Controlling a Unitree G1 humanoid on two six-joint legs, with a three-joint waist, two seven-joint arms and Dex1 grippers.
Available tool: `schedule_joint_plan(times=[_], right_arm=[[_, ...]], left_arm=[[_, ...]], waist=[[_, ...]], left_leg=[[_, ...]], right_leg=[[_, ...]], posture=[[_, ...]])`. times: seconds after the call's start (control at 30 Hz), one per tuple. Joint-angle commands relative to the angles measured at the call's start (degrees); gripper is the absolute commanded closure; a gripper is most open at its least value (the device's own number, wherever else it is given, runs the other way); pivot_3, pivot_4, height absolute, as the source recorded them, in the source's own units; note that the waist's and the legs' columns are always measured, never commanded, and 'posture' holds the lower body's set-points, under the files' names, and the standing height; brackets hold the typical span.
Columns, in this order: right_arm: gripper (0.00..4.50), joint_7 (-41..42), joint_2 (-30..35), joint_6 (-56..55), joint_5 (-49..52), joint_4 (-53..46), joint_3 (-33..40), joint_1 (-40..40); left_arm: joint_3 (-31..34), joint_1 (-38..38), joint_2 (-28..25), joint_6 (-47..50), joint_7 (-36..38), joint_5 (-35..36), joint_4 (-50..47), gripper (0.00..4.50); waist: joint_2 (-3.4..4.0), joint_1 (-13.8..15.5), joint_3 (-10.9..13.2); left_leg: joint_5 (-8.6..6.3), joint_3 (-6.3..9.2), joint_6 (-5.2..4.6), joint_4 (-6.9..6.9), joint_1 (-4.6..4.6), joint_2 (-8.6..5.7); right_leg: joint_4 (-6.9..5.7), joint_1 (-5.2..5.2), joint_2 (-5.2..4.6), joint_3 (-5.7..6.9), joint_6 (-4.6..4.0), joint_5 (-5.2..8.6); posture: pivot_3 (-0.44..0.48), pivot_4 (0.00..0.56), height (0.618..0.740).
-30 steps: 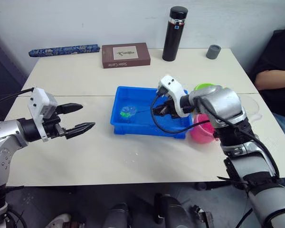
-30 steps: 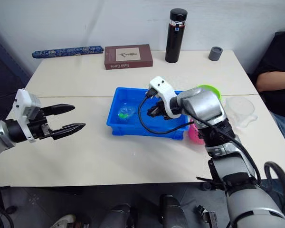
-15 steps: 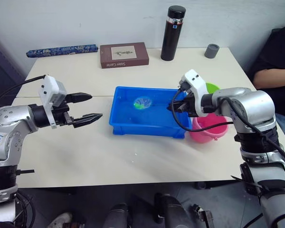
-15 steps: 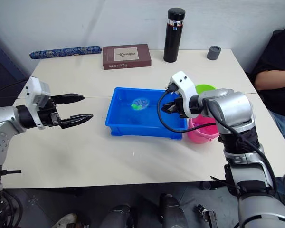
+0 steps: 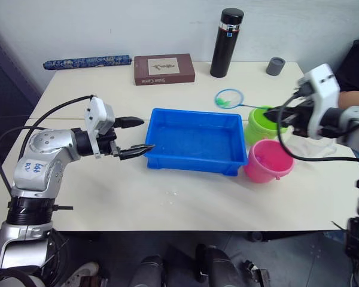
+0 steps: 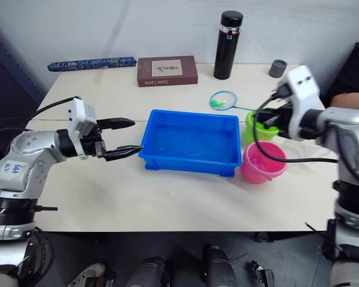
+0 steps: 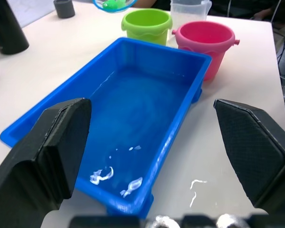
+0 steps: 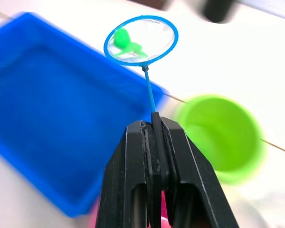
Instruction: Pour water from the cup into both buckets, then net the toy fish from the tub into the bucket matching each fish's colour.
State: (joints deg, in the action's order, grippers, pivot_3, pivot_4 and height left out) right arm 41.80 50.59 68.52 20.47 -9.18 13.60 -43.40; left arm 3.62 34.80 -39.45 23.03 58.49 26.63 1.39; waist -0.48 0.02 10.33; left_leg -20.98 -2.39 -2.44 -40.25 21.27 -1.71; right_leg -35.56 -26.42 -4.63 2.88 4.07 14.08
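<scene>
The clear cup stands behind the pink bucket and the green bucket near the desk's right edge — only its upper part shows in the left wrist view, and the right arm covers most of it from the head camera. The net's handle vanishes between the right gripper's closed jaws. A person's arm is cut off at the right edge — little else shows.

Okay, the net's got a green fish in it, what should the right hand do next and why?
Probably swing the net toward the green bucket and tip it there. The right hand grips the handle, the green fish sits in the mesh, and the hoop hangs over the table beyond the tub.
</scene>
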Motion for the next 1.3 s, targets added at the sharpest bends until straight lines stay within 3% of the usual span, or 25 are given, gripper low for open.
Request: schedule_joint_plan(times=[0.03,0.23,0.63,1.07,1.3], right_arm=[[4.5,-1.65,4.96,-7.36,-3.44,4.06,1.93,1.42],[4.5,-2.01,11.75,-20.6,-11.04,6.88,-3.7,7.81],[4.5,-3.38,16.66,-44.42,-31.0,3.58,-17.84,12.86],[4.5,-9.77,22.22,-62.41,-48.98,5.92,-18.6,16.67],[4.5,-15.13,23.51,-67.02,-56.73,4.49,-15.68,23.34]], left_arm=[[-1.54,2.7,1.99,-1.86,1.21,-0.57,1.14,0.06],[-1.83,4.37,2.14,-2.7,2.95,-0.98,3.3,0.06],[-2.86,7.03,3.7,-4.14,5.39,-2.39,7.65,0.06],[-2.69,6.62,4.02,-4.01,5.54,-2.29,7.53,0.06],[-2.67,7.13,4.48,-4.22,5.55,-2.36,7.99,0.06]], waist=[[0.0,0.0,0.0],[0.01,-0.14,0.0],[0.01,0.02,0.0],[0.01,-0.09,0.0],[0.01,0.07,0.0]], left_leg=[[0.0,-0.01,0.0,0.0,0.0,-0.01],[0.03,-0.08,0.02,0.06,-0.04,0.03],[0.04,-0.18,0.02,0.03,-0.06,0.02],[0.06,-0.18,0.06,0.02,-0.08,0.03],[0.06,-0.2,0.06,-0.02,-0.07,0.02]], right_leg=[[0.0,0.0,0.0,0.0,0.0,0.0],[-0.01,-0.02,0.07,-0.03,0.0,0.0],[-0.02,-0.02,0.08,-0.08,0.01,0.0],[-0.04,-0.03,0.1,-0.08,0.01,0.0],[-0.04,-0.01,0.08,-0.09,0.01,-0.01]], posture=[[0.0,0.15,0.74],[0.0,0.15,0.74],[0.0,0.15,0.74],[0.0,0.15,0.74],[0.0,0.15,0.74]])
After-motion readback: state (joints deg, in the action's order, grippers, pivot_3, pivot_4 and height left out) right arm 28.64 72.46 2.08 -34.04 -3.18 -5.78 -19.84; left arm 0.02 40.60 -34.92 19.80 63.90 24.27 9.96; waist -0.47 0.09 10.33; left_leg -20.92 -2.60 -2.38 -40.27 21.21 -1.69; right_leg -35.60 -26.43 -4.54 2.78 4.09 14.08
